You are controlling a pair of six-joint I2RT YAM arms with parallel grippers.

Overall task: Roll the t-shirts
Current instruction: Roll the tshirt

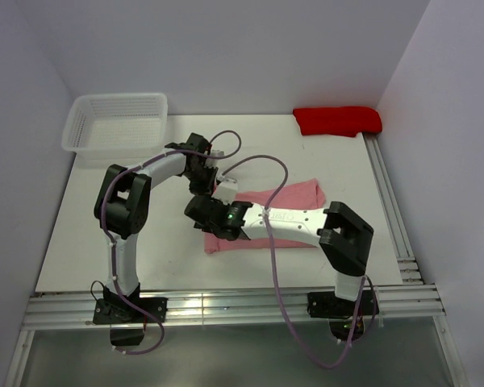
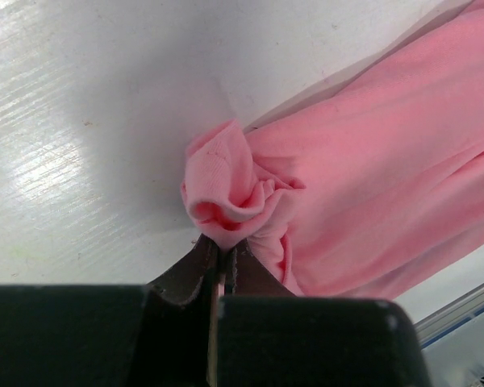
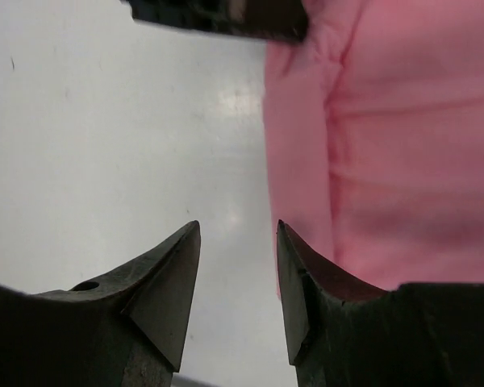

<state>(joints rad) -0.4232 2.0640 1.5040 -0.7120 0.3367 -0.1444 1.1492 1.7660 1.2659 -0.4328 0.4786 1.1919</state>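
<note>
We judge the roll barely begun: our left hand (image 2: pixel 223 251) pinches the bunched end of the thin salmon-pink t-shirt (image 2: pixel 371 161) lying mid white tabletop (image 2: pixel 81 121); our right hand (image 3: pixel 238 234) hovers parted alongside. Next: turn that end over evenly.

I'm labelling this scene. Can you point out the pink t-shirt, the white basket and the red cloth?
pink t-shirt (image 1: pixel 294 193): top view, flat right end of the strip.
white basket (image 1: pixel 105 140): top view, its near wall.
red cloth (image 1: pixel 337 121): top view, middle of the bundle.
</note>
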